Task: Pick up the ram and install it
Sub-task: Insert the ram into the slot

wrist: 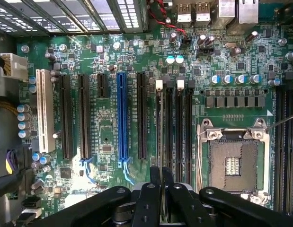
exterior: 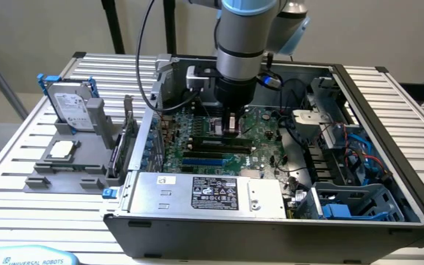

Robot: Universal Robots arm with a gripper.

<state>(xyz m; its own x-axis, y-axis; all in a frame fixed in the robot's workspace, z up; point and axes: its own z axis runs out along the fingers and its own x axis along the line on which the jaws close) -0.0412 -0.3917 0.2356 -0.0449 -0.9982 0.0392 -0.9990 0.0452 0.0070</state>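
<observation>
the arm reaches down into the open computer case (exterior: 388,138), which sits on a slatted metal desk (exterior: 20,204). its fingers (exterior: 231,126) hang just above the green motherboard (exterior: 197,149), over the group of long black memory slots (exterior: 220,144) near the middle of the board.

in the wrist view the fingers (wrist: 160,189) are drawn almost together, and between them stands the ram (wrist: 161,142), seen edge-on as a thin strip running straight out from the finger pads along one of the memory slots (wrist: 171,127). so the fingers are closed on the ram, holding it upright on its long edge. whether the stick already sits down in the slot or only hovers over it cannot be told. the white end clips (wrist: 159,84) mark the far ends of those slots. beside the slots, on the side away from the blue expansion slot (wrist: 121,118), lies the bare square processor socket (wrist: 233,163).

in the exterior view, the silver power supply (exterior: 212,193) with its label lies at the near edge of the case. outside the case, towards the exterior view's left, a hard drive (exterior: 72,105) stands upright in a grey holder (exterior: 64,165) on the desk.
</observation>
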